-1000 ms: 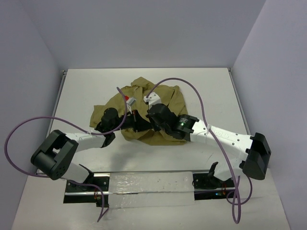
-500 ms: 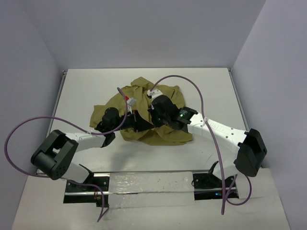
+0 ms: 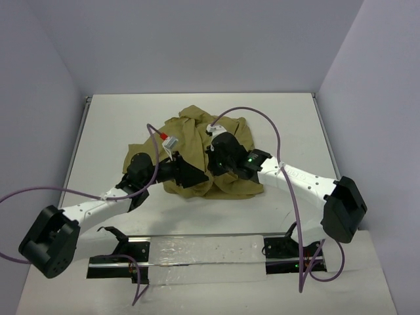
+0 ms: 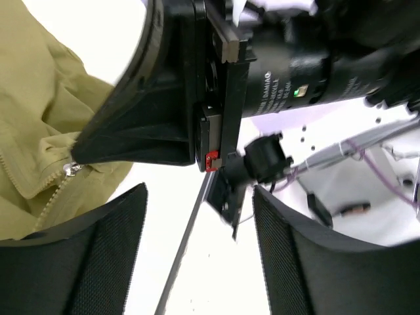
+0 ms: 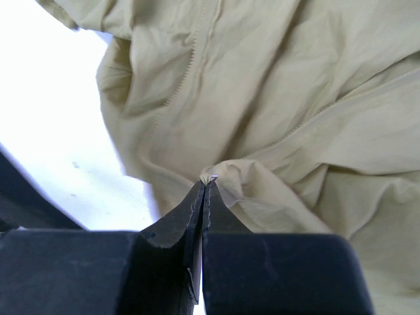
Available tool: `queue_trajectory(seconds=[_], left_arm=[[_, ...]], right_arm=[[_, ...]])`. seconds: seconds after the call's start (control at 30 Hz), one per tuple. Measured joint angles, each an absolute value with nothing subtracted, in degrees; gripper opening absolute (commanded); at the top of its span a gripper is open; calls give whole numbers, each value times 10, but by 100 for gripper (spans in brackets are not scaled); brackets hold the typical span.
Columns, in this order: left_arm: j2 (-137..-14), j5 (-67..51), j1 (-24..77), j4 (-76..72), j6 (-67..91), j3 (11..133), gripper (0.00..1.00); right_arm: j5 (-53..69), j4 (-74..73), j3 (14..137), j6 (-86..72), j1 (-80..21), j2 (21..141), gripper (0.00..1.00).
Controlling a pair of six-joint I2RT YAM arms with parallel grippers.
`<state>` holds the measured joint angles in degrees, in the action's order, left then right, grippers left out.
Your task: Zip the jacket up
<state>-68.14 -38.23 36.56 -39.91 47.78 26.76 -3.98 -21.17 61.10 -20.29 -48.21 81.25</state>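
The olive-tan jacket (image 3: 231, 133) lies crumpled mid-table, its zipper teeth (image 5: 197, 62) running up the cloth. My right gripper (image 3: 211, 164) is shut on a small fold of the jacket (image 5: 295, 98) with a metal glint at its tip (image 5: 210, 177). In the left wrist view that closed black tip meets the zipper slider (image 4: 69, 169) on the jacket (image 4: 33, 111). My left gripper (image 3: 189, 174) stands open over the jacket. Nothing lies between its mesh-padded fingers (image 4: 85, 262), with the jacket under the left gripper (image 4: 200, 246).
A metal rail (image 3: 197, 252) with arm mounts runs along the near edge. Purple cables (image 3: 256, 115) loop over the jacket and both arms. Walls close in the white table (image 3: 111, 125) at the back and both sides.
My left gripper has opened and let go of the jacket, and the left arm's elbow has dropped toward the near-left corner. The right gripper stays shut on the cloth.
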Motion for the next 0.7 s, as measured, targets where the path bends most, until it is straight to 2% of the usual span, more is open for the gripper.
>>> queue_trajectory(seconds=[0.1,0.33,0.5,0.57,0.7], left_arm=[[-637,-339,366,-400,495,245,58],[-550,-184,387,-339,551,216,43],[-525,-53,460,-272,628,216,48],[-526,-8,488,-250,676,216,53],[-528,69,539,-251,781,190,57]], right_arm=[[-35,-203,599,-228,-482,798,0],[-34,-173,578,-303,-482,763,0],[-45,-161,570,-338,-482,748,0],[-51,-159,570,-346,-482,744,0],[-58,-158,569,-352,-482,740,0]])
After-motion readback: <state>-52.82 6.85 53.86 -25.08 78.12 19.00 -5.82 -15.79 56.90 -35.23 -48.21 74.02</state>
